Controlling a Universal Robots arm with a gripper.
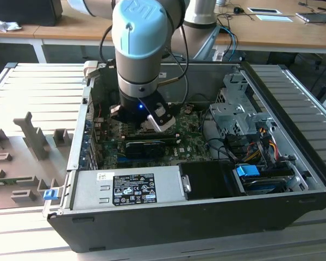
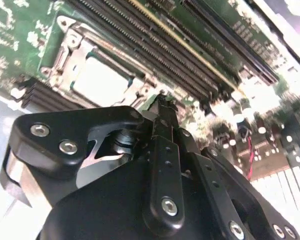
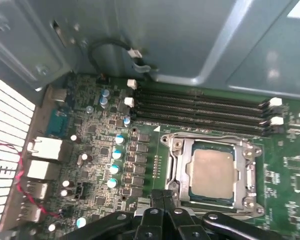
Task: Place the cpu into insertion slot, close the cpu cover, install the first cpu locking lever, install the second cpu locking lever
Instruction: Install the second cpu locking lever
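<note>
The cpu (image 3: 212,172), a pale square chip, lies in the insertion slot (image 3: 192,192) on the green board. The silvery cpu cover (image 3: 251,170) lies flat around it as a frame. In the second wrist view the cpu (image 2: 97,80) and its cover (image 2: 65,47) sit just beyond my fingertips. My gripper (image 3: 163,194) is shut with nothing between its fingers, and its tip hovers beside the socket's edge. From the exterior view my gripper (image 1: 152,122) reaches down inside the open computer case, and the arm hides the socket.
Long black memory slots (image 3: 200,112) run beside the socket. The case's grey wall (image 3: 190,40) rises close behind them. Rear ports (image 3: 42,150) and a red wire (image 3: 20,185) lie at the board's edge. A power supply (image 1: 130,187), drive cage (image 1: 239,109) and cables (image 1: 250,147) crowd the case.
</note>
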